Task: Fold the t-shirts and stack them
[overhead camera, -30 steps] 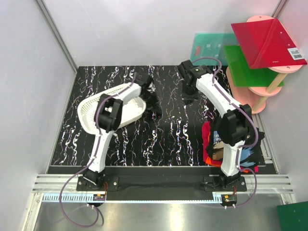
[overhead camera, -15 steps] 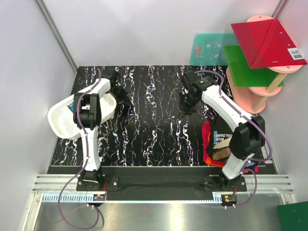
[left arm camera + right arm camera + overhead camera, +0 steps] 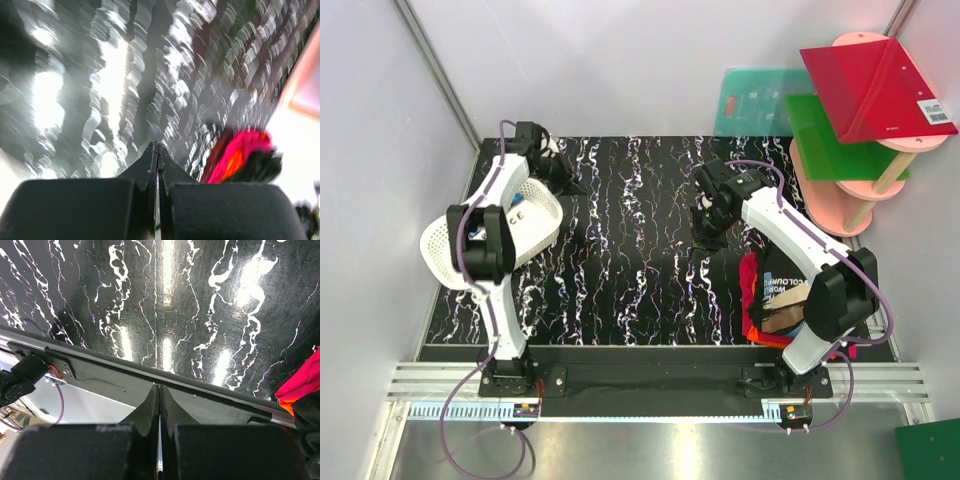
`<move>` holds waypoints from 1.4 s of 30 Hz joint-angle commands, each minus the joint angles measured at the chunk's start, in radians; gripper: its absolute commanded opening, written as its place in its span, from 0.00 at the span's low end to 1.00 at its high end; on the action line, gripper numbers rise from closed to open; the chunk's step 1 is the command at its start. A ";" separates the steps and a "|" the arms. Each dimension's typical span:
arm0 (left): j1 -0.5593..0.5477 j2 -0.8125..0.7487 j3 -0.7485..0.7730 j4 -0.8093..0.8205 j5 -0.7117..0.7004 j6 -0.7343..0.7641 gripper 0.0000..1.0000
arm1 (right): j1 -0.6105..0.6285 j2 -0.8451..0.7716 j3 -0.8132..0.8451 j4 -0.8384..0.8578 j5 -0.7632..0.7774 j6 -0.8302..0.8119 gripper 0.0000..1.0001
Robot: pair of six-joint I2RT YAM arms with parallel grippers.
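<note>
A stack of folded t-shirts (image 3: 788,296), black on top with white lettering and red and orange edges, lies at the table's right near side, partly under my right arm. It shows blurred as pink and orange in the left wrist view (image 3: 235,157), and its red-orange edge shows in the right wrist view (image 3: 304,386). My left gripper (image 3: 567,183) is shut and empty at the far left, beside the basket; its fingers (image 3: 158,155) are pressed together. My right gripper (image 3: 705,228) is shut and empty over the bare table's middle right, left of the stack; its fingers (image 3: 159,397) meet.
A white lattice basket (image 3: 485,243) sits tilted at the table's left edge, around my left arm. A red board (image 3: 875,85), a green board (image 3: 835,132) and a teal board (image 3: 758,100) rest on or by a pink stand at the back right. The black marbled table (image 3: 630,270) lies between.
My left arm has swung left and back, and the basket has slid to the table's left edge. My right gripper has drawn slightly nearer. Both stay shut.
</note>
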 commanded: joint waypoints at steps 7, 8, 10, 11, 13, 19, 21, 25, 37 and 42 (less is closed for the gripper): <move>-0.066 -0.365 -0.354 -0.015 -0.039 0.200 0.00 | 0.007 -0.003 0.027 -0.002 -0.037 -0.031 0.00; -0.066 -0.378 -0.366 -0.029 -0.048 0.222 0.00 | 0.008 0.002 0.028 -0.005 -0.037 -0.032 0.00; -0.066 -0.387 -0.405 -0.078 -0.087 0.229 0.00 | 0.008 0.007 0.024 -0.006 -0.037 -0.038 0.00; -0.064 -0.395 -0.423 -0.090 -0.098 0.226 0.00 | 0.008 0.010 0.024 -0.009 -0.031 -0.041 0.00; -0.063 -0.424 -0.496 -0.097 -0.133 0.212 0.00 | 0.008 0.010 0.018 -0.009 -0.030 -0.043 0.00; -0.063 -0.433 -0.581 -0.124 -0.254 0.209 0.00 | 0.008 0.027 0.019 -0.009 -0.025 -0.046 0.00; -0.063 -0.399 -0.561 -0.146 -0.339 0.198 0.00 | 0.007 0.034 0.021 -0.009 -0.031 -0.051 0.00; -0.041 -0.320 -0.494 -0.147 -0.433 0.152 0.00 | 0.008 0.040 0.024 -0.012 -0.031 -0.054 0.00; 0.089 0.024 -0.147 -0.181 -0.555 0.082 0.00 | 0.008 0.008 0.004 -0.031 -0.007 -0.055 0.00; 0.124 0.052 0.002 -0.157 -0.570 0.080 0.00 | 0.007 -0.006 -0.008 -0.032 0.006 -0.052 0.00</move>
